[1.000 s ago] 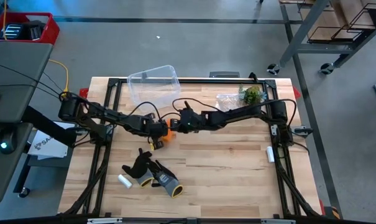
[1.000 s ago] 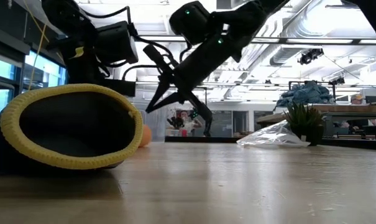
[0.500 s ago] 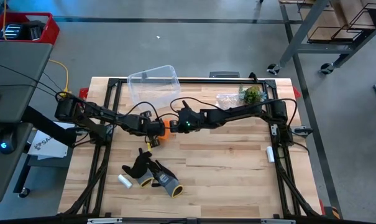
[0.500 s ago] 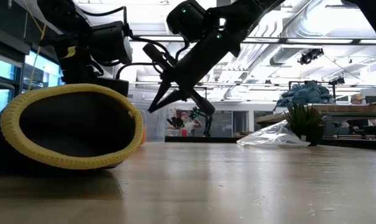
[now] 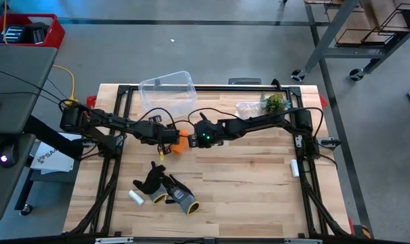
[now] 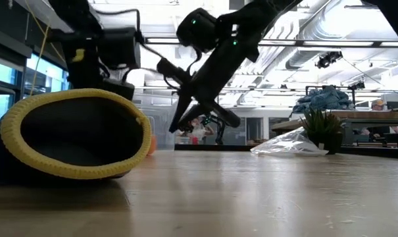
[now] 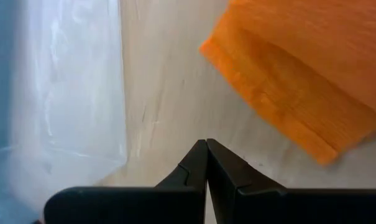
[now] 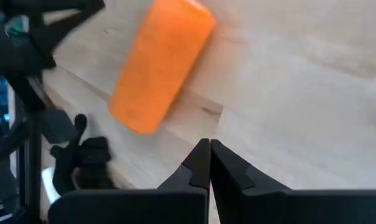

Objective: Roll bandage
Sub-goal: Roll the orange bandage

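A: From the high view, the bright orange soft fabric bandage [image 5: 179, 143] lies as a short stubby roll on the light wooden-plank bench [image 5: 245, 183], between the two arms. The left end effector [image 5: 171, 138] sits just beside it on one side, the right end effector [image 5: 195, 139] just beside it on the other.

B: Is either one holding it?

A: No. Both have their fingers pressed together on nothing. The risk is plain: closed fingers can only push, and a push from either side could send the roll skidding, or loosen its outer wrap.

B: And the low view?

A: Little of the bandage shows there; only an orange sliver [image 6: 151, 145] past the yellow-cuffed black glove [image 6: 74, 135] that fills the foreground. The right arm slants down above the bench. If the roll travels toward that glove, the glove would hide it from this camera.

B: The left wrist view?

A: The two dark fingers meet at their tips, nothing between them, and the bandage [image 7: 296, 74] lies ahead, apart from them, its layered edge showing. The clear plastic container [image 7: 57, 93] stands to one side; a nudged roll could lodge against it.

B: And the right wrist view?

A: Same story: fingers together and empty, the bandage [image 8: 161, 65] ahead on the planks. Its free end cannot be made out, so whether the wrap would unwind cannot be told.
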Controlling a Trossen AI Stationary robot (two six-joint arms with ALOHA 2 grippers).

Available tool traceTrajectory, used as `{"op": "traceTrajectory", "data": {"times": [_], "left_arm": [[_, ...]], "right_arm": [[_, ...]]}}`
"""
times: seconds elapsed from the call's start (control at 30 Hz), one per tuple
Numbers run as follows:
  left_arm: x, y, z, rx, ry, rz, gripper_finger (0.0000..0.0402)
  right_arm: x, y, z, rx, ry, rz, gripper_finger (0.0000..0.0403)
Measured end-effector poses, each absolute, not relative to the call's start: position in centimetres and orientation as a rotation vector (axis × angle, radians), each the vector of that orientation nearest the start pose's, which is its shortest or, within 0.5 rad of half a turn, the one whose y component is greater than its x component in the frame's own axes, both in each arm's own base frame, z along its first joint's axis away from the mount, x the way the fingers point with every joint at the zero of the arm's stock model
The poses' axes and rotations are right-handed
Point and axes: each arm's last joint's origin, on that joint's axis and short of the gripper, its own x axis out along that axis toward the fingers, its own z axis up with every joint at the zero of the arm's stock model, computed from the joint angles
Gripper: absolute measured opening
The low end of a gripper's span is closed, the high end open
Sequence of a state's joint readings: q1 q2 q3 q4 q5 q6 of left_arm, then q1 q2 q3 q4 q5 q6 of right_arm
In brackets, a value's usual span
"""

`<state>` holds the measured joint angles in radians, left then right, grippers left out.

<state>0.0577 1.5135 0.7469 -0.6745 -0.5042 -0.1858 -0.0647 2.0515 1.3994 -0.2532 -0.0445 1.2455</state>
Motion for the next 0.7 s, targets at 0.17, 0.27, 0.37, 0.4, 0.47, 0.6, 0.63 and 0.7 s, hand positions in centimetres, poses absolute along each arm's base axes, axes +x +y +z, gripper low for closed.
{"op": "traceTrajectory", "data": {"times": [0.17,0.27,0.37,0.4,0.47,0.6,0.63,0.7], "left_arm": [[22.6,4.7,13.5,0.002,1.375,0.596,0.0000],[22.3,5.8,13.1,-0.073,1.353,0.603,0.0000],[22.1,6.8,12.9,-0.172,1.337,0.581,0.0000],[22.1,7.0,12.9,-0.202,1.333,0.571,0.0000],[22.0,7.4,12.9,-0.246,1.326,0.575,0.0000],[21.8,8.3,12.9,-0.358,1.312,0.534,0.0000],[21.8,8.4,12.9,-0.371,1.311,0.518,0.0000],[21.7,8.6,12.9,-0.382,1.311,0.502,0.0000]], "right_arm": [[43.8,-2.6,14.3,1.254,0.790,-0.571,0.0000],[43.9,-2.6,14.3,1.259,0.786,-0.558,0.0000],[43.9,-2.6,14.3,1.261,0.790,-0.551,0.0000],[43.9,-2.6,14.3,1.263,0.796,-0.542,0.0000],[43.9,-2.5,14.4,1.265,0.805,-0.527,0.0000],[43.9,-2.5,14.3,1.247,0.825,-0.502,0.0000],[43.9,-2.5,14.3,1.247,0.825,-0.501,0.0000],[43.9,-2.7,14.3,1.242,0.822,-0.496,0.0000]]}}
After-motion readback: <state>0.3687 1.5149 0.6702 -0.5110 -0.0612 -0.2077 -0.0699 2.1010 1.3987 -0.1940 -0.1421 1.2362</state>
